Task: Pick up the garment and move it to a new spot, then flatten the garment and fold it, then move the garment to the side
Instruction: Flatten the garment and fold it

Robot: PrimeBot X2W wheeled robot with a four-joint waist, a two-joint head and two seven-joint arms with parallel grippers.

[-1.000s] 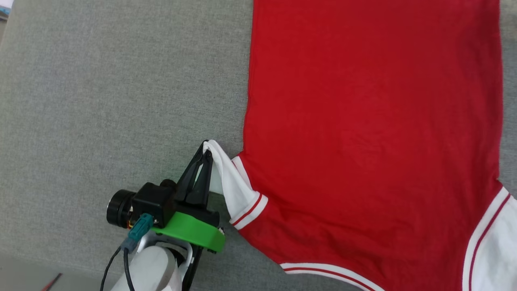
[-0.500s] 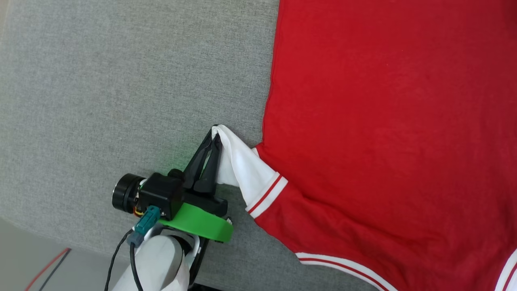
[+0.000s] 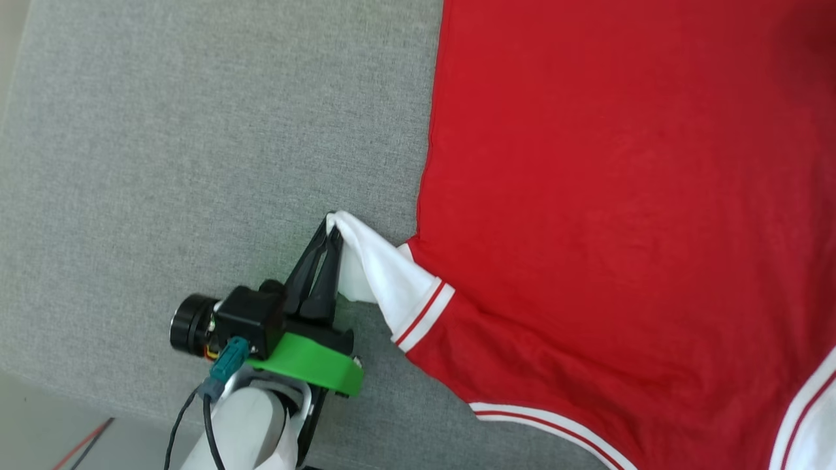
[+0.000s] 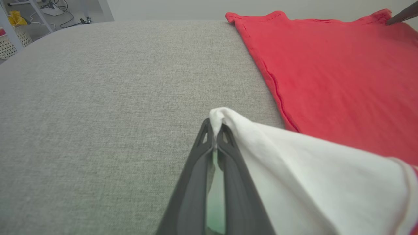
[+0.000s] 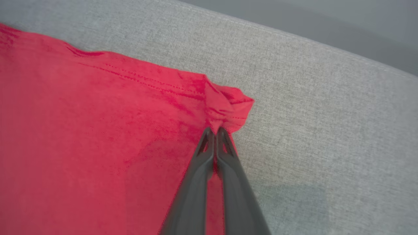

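Note:
The garment (image 3: 620, 215) lies spread on the grey cushioned surface (image 3: 196, 143) with its plain red back up. Its white sleeve (image 3: 385, 281) with red stripe trim is pulled up into a peak. My left gripper (image 3: 333, 225) is shut on the tip of that sleeve, and the left wrist view shows the white cloth (image 4: 294, 163) pinched at my left gripper (image 4: 215, 125). In the right wrist view my right gripper (image 5: 214, 130) is shut on a bunched red hem corner (image 5: 225, 107) of the garment (image 5: 98, 130). A dark fingertip (image 4: 403, 16) touches the far hem corner in the left wrist view.
The grey surface's near edge (image 3: 78, 398) drops to a pale floor with a red line (image 3: 81, 444). A white basket (image 4: 11, 44), table legs and cables stand on the floor beyond the surface's far left corner. Bare grey surface (image 5: 326, 130) lies beside the hem corner.
The head camera has shifted between frames. My left gripper keeps its hold on the white sleeve throughout, with the sleeve peak unchanged in shape.

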